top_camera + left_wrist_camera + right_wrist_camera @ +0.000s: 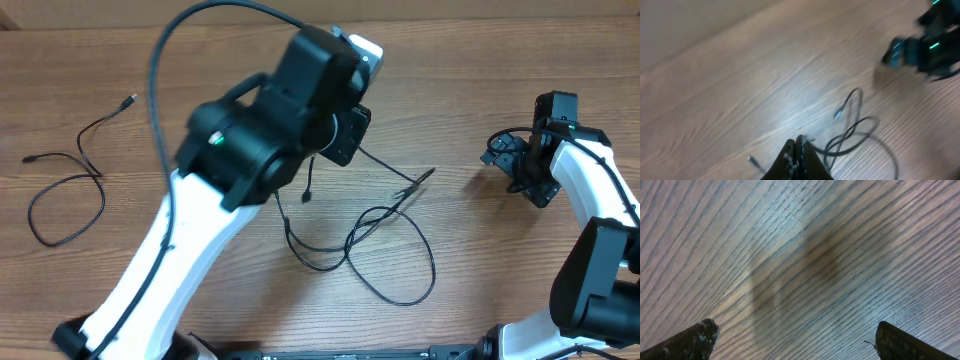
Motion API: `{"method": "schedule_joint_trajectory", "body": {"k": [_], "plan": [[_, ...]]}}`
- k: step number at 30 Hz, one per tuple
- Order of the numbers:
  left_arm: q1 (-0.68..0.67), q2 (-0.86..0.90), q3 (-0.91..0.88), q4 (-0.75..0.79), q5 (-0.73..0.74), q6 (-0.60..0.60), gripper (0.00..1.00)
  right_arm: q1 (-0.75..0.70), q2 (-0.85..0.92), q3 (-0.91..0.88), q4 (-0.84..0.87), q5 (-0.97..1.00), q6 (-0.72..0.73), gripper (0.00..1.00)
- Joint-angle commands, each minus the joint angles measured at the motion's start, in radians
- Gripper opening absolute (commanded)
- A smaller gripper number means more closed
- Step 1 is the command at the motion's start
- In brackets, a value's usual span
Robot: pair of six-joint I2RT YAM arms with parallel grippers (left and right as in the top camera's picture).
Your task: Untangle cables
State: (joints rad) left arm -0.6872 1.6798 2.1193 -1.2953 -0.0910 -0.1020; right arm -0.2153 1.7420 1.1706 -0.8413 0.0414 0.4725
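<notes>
I think the job is only partly done. One cord (97, 176) lies all by itself on the table (480, 60). It is well away from the left arm (250, 150), on the side that faces away from the other arm. The rest of the cables (352, 238) are not sorted yet. They lie in crossed loops just beside the left arm, between it and the right gripper (797, 342). One thin end (308, 192) hangs down close under the left arm's black head. Those loops need to be pulled apart. The left gripper (799, 146) is squeezed tight, with its two fingers (789, 159) pressed together, high above the loops. A cord runs very close to its tips, but the picture is blurry, so I cannot tell if the cord is pinched. The right gripper is spread as wide as it goes. It holds nothing and touches nothing, hangs over bare wood, and is well apart from the left arm.
</notes>
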Motion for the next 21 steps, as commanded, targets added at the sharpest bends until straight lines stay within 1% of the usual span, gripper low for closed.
{"method": "schedule_joint_trajectory", "body": {"k": [1, 6, 11, 13, 16, 17, 20, 21], "plan": [[0.0, 0.071, 0.003, -0.031, -0.041, -0.032, 0.07, -0.001, 0.003, -0.003, 0.002, 0.01, 0.01, 1.0], [0.0, 0.178, 0.003, -0.078, -0.028, -0.067, 0.08, -0.001, 0.003, -0.003, 0.002, 0.01, 0.01, 1.0], [0.0, 0.296, 0.003, -0.089, 0.053, -0.066, 0.09, -0.001, 0.003, -0.003, 0.003, 0.01, 0.01, 1.0], [0.0, 0.338, 0.003, -0.089, 0.072, -0.066, 0.1, -0.001, 0.003, -0.003, 0.003, 0.01, 0.01, 1.0], [0.0, 0.396, 0.003, -0.089, 0.093, -0.062, 0.15, -0.001, 0.003, -0.003, 0.003, 0.01, 0.009, 1.0], [0.0, 0.41, 0.003, -0.089, 0.096, -0.063, 0.18, -0.001, 0.003, -0.003, 0.003, 0.01, 0.009, 1.0], [0.001, 0.446, 0.003, -0.089, 0.132, -0.063, 0.38, -0.001, 0.003, -0.003, 0.003, 0.01, 0.01, 1.0], [0.002, 0.457, 0.003, -0.089, 0.151, -0.063, 0.49, -0.001, 0.003, -0.003, 0.003, 0.01, 0.01, 1.0]]}}
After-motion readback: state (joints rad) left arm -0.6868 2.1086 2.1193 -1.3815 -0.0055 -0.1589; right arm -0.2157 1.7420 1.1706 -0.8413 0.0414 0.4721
